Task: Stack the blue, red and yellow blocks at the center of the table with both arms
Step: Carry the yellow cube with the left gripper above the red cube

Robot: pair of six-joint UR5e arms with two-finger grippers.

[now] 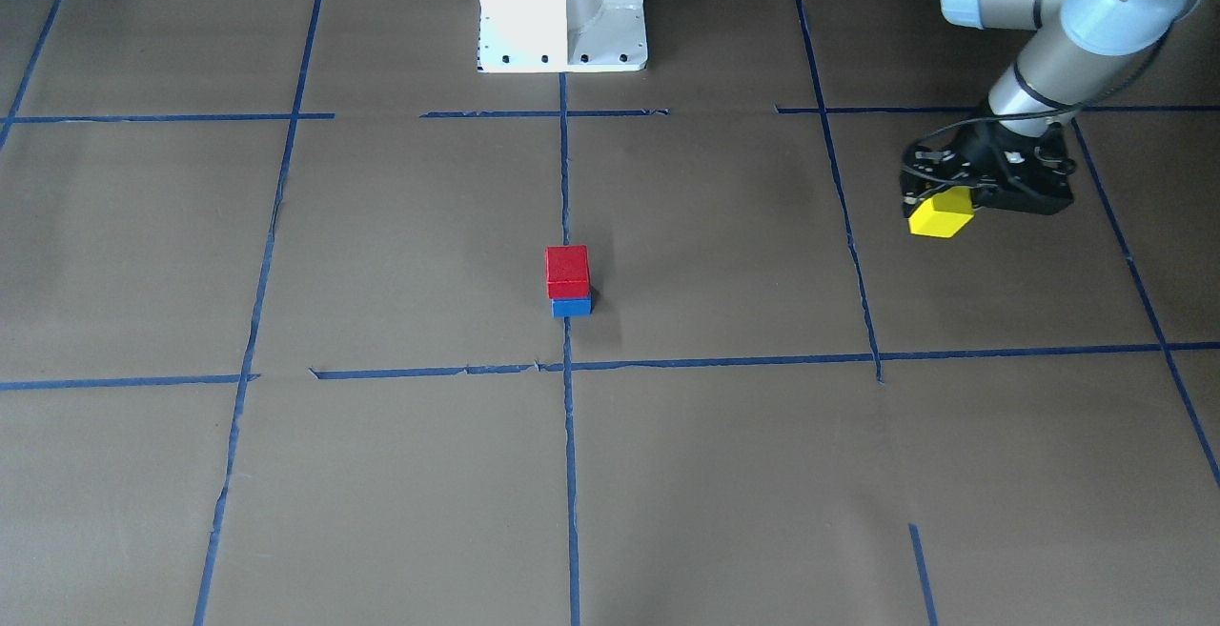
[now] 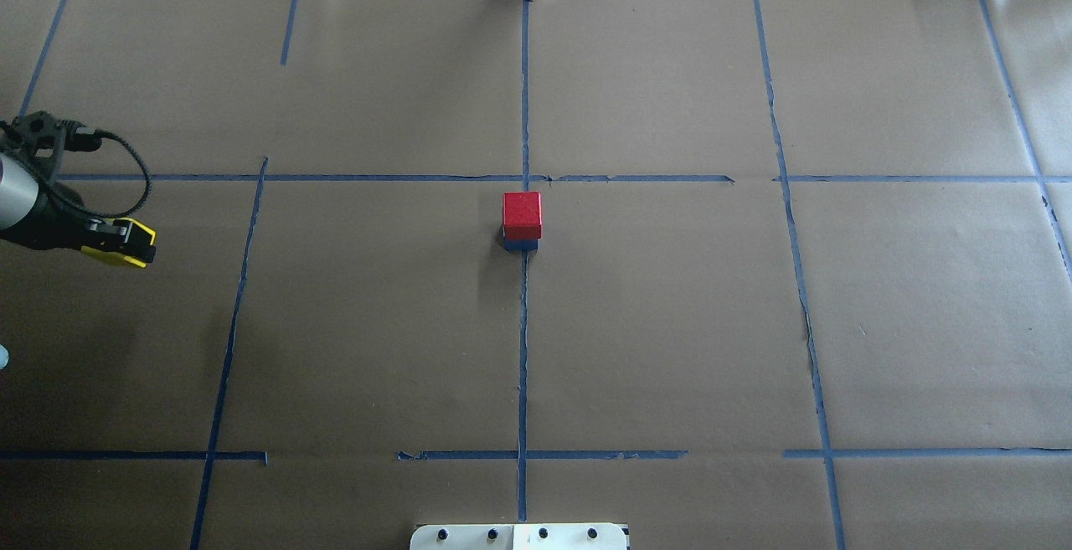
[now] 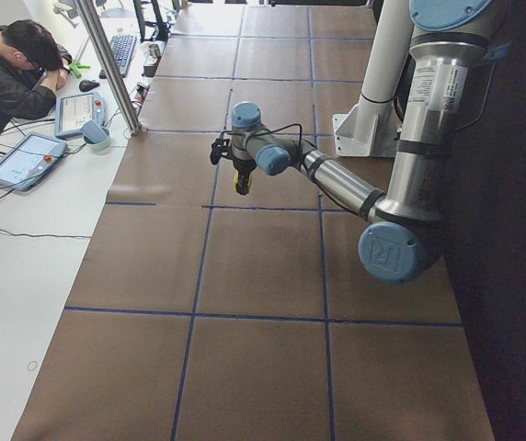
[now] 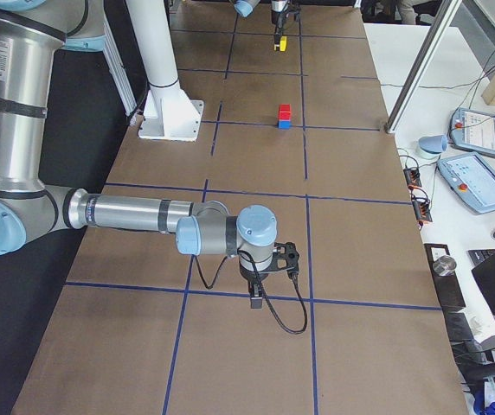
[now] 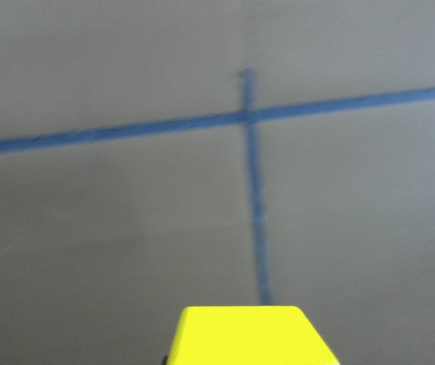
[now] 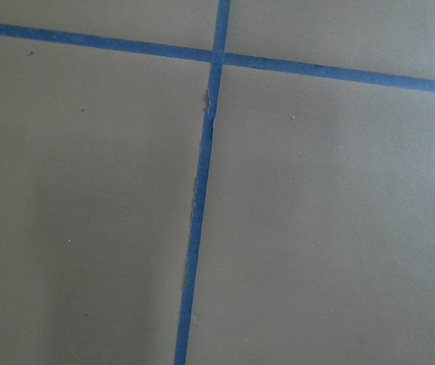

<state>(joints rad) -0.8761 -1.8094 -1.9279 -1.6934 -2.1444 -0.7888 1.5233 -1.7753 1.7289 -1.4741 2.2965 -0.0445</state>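
Our left hand (image 1: pixel 941 199) clamped the yellow block (image 1: pixel 940 216) above the counter (image 1: pixel 724 474), at nine o'clock from the centre stack seen overhead. There the red block (image 2: pixel 522 213) sat on the blue block (image 2: pixel 519 244). We could not tell whether our right hand (image 4: pixel 256 298) was wide or narrow.

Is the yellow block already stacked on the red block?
No, the left gripper holds the yellow block well apart from the red block at the centre.
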